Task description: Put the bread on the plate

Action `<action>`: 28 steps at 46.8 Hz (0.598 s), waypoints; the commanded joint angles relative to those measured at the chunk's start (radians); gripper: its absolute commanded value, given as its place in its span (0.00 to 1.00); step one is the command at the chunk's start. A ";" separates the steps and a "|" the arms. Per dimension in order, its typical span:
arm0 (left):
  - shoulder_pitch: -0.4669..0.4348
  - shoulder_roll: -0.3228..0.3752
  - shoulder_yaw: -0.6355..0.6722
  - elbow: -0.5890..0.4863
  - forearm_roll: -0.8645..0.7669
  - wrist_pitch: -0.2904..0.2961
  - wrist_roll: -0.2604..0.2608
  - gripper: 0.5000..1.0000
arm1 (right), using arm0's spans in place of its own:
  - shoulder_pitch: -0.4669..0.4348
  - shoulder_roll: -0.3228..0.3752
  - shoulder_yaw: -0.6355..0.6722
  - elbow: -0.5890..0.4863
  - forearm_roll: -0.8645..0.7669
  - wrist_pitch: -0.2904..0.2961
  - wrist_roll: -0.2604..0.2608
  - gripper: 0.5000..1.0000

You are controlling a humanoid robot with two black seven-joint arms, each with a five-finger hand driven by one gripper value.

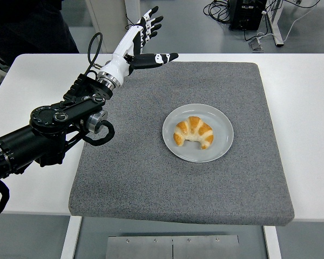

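Bread [194, 131] on plate [222, 147]

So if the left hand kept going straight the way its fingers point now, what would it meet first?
Probably nothing on the table: the left hand, open and empty, points up and away past the far edge of the grey mat. Depth beyond is unclear.

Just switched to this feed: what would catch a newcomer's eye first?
The croissant lying on the white plate, in the middle of the grey mat. Then the left hand, raised high over the mat's far left corner, fingers spread and holding nothing.
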 commanded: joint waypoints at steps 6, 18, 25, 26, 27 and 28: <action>0.054 0.002 -0.085 0.004 -0.057 -0.007 -0.001 0.95 | 0.000 0.000 0.000 0.000 0.000 0.000 0.000 1.00; 0.114 -0.016 -0.278 0.141 -0.163 -0.120 0.000 0.95 | 0.000 0.000 0.000 0.000 0.000 0.000 0.000 1.00; 0.104 -0.050 -0.304 0.295 -0.177 -0.234 0.002 0.95 | 0.000 0.000 0.000 0.000 0.000 0.000 0.000 1.00; 0.104 -0.051 -0.309 0.307 -0.178 -0.251 0.003 0.95 | 0.000 0.000 0.000 0.000 0.000 0.000 0.000 1.00; 0.104 -0.053 -0.310 0.319 -0.181 -0.268 0.003 0.95 | 0.000 0.000 0.000 0.000 0.000 0.000 0.000 1.00; 0.104 -0.054 -0.315 0.332 -0.186 -0.278 0.003 0.95 | 0.000 0.000 0.000 0.000 0.000 0.000 0.000 1.00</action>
